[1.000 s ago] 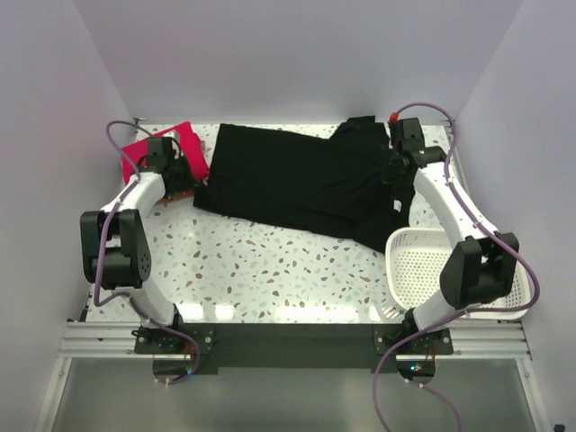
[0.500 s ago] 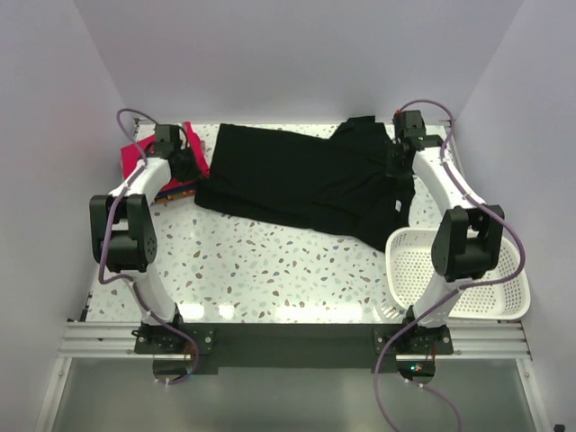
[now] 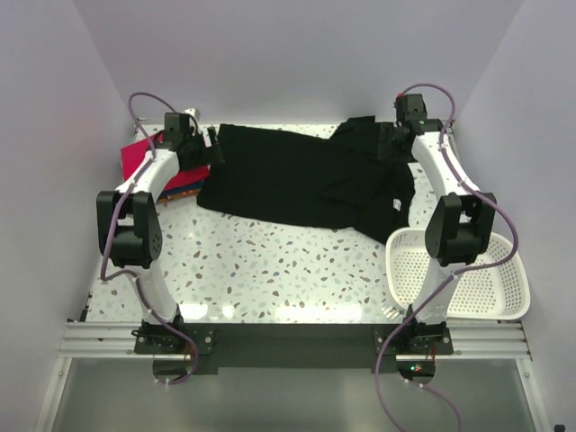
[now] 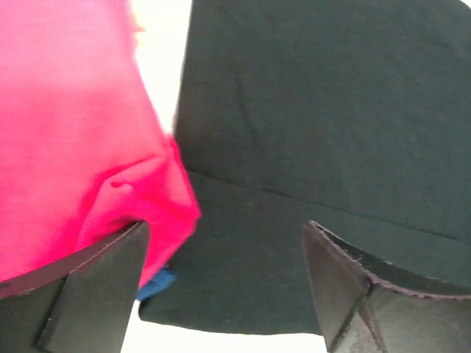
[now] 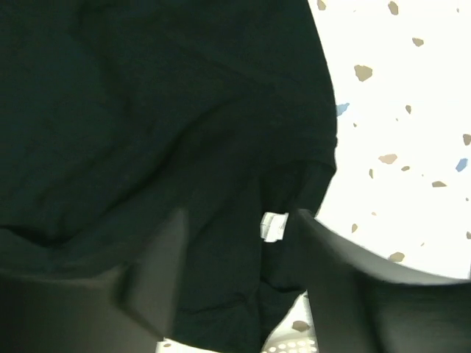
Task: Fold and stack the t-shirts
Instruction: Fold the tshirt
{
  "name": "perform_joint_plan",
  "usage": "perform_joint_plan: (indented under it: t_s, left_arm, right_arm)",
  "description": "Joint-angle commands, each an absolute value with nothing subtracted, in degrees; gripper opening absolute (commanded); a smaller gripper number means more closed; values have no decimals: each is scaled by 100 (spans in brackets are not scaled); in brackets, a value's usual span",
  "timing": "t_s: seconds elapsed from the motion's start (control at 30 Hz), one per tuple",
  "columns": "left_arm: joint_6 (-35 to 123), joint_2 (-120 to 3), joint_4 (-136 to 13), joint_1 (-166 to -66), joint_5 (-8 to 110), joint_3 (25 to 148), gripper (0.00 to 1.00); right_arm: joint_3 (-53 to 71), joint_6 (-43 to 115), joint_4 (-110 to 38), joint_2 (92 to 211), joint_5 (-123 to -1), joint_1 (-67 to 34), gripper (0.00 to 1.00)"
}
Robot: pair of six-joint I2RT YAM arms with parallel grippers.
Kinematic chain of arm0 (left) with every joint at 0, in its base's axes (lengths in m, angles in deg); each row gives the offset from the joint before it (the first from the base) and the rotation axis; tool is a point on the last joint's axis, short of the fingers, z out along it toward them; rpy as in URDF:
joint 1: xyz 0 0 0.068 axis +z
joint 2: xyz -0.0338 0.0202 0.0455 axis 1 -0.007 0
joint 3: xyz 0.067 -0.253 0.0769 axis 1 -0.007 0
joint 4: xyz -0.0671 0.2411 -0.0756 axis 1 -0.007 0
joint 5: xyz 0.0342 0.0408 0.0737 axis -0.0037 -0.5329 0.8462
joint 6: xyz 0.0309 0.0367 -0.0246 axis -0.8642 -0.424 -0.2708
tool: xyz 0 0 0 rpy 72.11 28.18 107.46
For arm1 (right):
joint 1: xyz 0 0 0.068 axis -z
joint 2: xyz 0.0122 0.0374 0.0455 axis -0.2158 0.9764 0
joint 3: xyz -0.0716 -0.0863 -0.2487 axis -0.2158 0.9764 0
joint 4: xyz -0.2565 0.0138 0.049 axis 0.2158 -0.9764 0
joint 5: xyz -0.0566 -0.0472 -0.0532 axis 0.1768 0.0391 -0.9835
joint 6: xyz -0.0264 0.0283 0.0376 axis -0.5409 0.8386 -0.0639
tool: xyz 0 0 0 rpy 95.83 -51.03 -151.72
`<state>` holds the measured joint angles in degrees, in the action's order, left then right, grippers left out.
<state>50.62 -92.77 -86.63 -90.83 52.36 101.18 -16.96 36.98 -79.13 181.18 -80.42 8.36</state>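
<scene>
A black t-shirt lies spread flat across the back of the table. My left gripper hovers over its left edge, jaws wide open with nothing between them; in the left wrist view the gripper has black t-shirt cloth beneath it. A folded pinkish-red t-shirt lies just left of it, pinkish-red cloth over a blue layer. My right gripper is open above the shirt's right end. The right gripper shows black cloth and a white label below, not gripped.
A white mesh basket stands at the front right, its rim touching the shirt's lower right corner; a bit of the basket shows in the right wrist view. Speckled tabletop stretches in front of the shirt. Side walls stand close behind both arms.
Both grippers went from shut to open and let go of the black shirt's edges. Both arms reached further back, and the shirt now lies flatter, pulled toward the rear.
</scene>
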Motion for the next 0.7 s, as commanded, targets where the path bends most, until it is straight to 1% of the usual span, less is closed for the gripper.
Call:
perform_joint_plan:
  t_s: [0.0,0.1,0.13,0.2,0.33,0.5,0.67]
  left_arm:
    - [4884,-8582,-7951,-9424,5119,9621,92]
    - [4990,-8195,-7380,-9784,5023,9022,94]
    - [5059,-8142,-7256,-9864,5005,8690,95]
    - [5139,-8220,-6957,-10040,4926,8398,95]
    - [5385,-8747,-6641,-10208,4777,8256,95]
    - [5491,-9064,-6237,-10208,5049,8168,96]
    - [5500,-9266,-6296,-10208,5242,8186,96]
  right_arm:
    - [-1846,3776,-8012,17695,-7742,859,69]
    - [-1275,3934,-7757,17264,-7241,833,73]
    - [-1134,3960,-7679,17192,-7014,781,74]
    - [-783,4022,-7660,17122,-6941,702,77]
    - [-45,4154,-7476,16963,-6441,394,79]
    - [501,4224,-7291,16867,-6405,-10,80]
    - [888,4373,-7177,16726,-6466,-204,80]
